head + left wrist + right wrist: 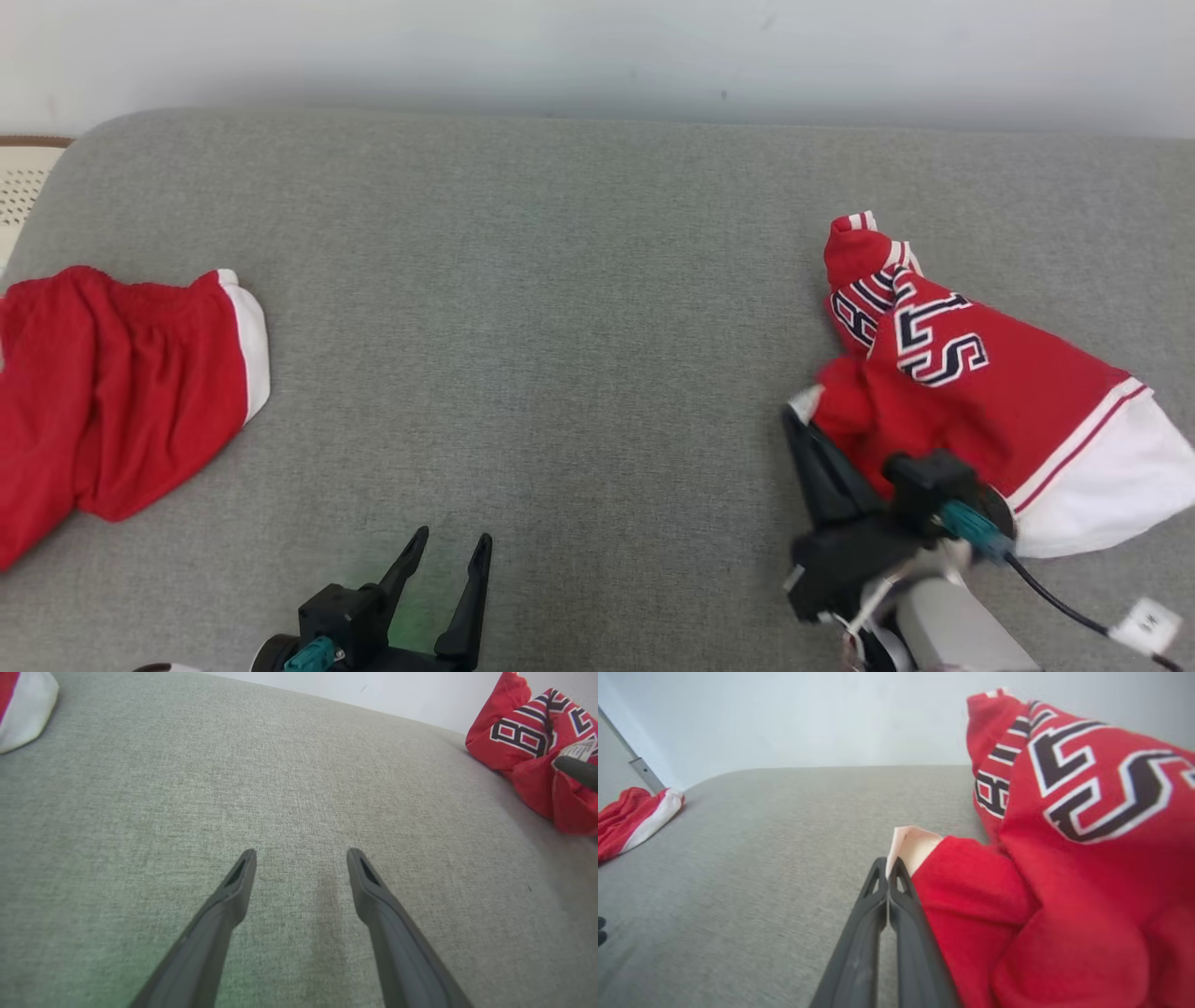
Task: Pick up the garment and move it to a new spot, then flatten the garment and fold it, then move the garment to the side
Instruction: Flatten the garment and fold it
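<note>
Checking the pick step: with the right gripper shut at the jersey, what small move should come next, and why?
Probably raise the right gripper slightly to test the hold: its fingers are shut at the jersey's edge, seemingly on only the white tag, while the jersey lies crumpled on the grey surface.

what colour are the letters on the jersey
Black with white outlines on the red jersey; clearest in the right wrist view.

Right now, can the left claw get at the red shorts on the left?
Probably yes. The left claw is open over bare grey cushion, and nothing lies between it and the shorts, though the arm would have to swing left.
</note>
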### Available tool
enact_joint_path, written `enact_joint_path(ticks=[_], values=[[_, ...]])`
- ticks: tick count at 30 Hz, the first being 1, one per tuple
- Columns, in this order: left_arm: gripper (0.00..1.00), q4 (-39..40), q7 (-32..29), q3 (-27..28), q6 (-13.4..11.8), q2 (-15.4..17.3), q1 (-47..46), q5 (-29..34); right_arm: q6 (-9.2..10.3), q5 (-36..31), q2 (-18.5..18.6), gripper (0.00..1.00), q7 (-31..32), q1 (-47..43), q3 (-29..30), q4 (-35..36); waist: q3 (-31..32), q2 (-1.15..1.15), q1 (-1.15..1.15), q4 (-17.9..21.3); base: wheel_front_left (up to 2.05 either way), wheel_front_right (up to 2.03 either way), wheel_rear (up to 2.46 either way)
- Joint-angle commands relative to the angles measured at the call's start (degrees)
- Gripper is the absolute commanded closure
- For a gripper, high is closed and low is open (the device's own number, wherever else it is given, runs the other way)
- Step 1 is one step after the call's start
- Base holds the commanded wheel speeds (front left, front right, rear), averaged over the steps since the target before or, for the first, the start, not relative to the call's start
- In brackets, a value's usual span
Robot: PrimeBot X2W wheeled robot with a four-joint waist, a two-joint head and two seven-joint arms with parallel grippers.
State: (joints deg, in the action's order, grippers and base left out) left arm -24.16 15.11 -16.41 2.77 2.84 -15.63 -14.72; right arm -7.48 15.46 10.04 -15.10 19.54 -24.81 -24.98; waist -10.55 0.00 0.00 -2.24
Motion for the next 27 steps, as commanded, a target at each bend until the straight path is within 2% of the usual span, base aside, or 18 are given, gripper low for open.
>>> enact_joint_path(ticks=[1, 4, 5, 10, 17, 18, 19, 20, 23, 27], values=[[0.0, -0.23, 0.08, -0.17, -0.11, 0.08, -0.02, -0.42, -0.02, 0.76, 0.07, 1.0, -0.06, 2.85, -3.51, 1.39, 0.32, 0.0, 0.0, -1.0, 0.0, 0.0, 0.0], [0.0, -0.35, 0.08, -0.43, -0.2, 0.08, 0.06, -0.72, -0.02, 1.85, -0.46, 1.0, -0.05, 7.43, -9.73, 2.59, 0.6, 0.0, 0.0, -2.2, 0.0, 0.0, 0.0], [0.0, -0.35, 0.08, -0.43, -0.2, 0.08, 0.06, -0.72, -0.02, 1.85, -0.46, 1.0, -0.05, 7.43, -9.73, 2.59, 0.6, 0.0, 0.0, -2.2, 0.0, 0.0, 0.0], [0.0, -0.35, 0.08, -1.27, -0.53, 0.08, 0.28, -1.49, -0.02, 4.48, -1.79, 1.0, -0.06, 15.04, -20.77, 1.62, 0.86, 0.0, 0.0, -4.83, 0.0, 0.0, 0.0], [0.0, -0.71, 0.08, -2.14, -0.86, 0.08, 0.87, -2.5, -0.02, 11.62, -3.77, 1.0, 0.39, 21.24, -35.92, -5.43, 0.96, 0.0, 0.0, -8.2, 0.0, 0.0, 0.0], [0.0, -0.72, 0.08, -2.19, -0.91, 0.08, 0.9, -2.47, -0.02, 13.28, -3.97, 0.96, 0.96, 21.98, -37.88, -7.03, 0.97, 0.0, 0.0, -8.48, 0.0, 0.0, 0.0], [0.0, -0.73, 0.08, -2.19, -1.02, 0.08, 0.98, -2.36, -0.02, 15.36, -4.22, 0.4, 1.23, 22.54, -39.59, -8.12, 0.99, 0.0, 0.0, -8.62, 0.0, 0.0, 0.0], [0.0, -0.73, 0.08, -2.21, -1.07, 0.07, 1.03, -2.39, -0.02, 17.2, -4.49, 0.0, 1.25, 22.93, -41.29, -8.82, 1.01, 0.0, 0.0, -8.7, 0.0, 0.0, 0.0], [0.0, -0.71, 0.08, -1.57, -1.33, 0.07, 1.13, -2.25, -0.02, 21.93, -3.87, 0.0, 0.94, 23.94, -45.27, -9.94, 1.01, 0.0, 0.0, -8.17, 0.0, 0.0, 0.0], [0.0, -0.94, 0.08, -0.46, -1.65, 0.08, 1.11, -1.41, -0.02, 26.81, -0.63, 0.0, 1.03, 24.25, -47.98, -8.02, 1.37, 0.0, 0.0, -6.46, 0.0, 0.0, 0.0]])
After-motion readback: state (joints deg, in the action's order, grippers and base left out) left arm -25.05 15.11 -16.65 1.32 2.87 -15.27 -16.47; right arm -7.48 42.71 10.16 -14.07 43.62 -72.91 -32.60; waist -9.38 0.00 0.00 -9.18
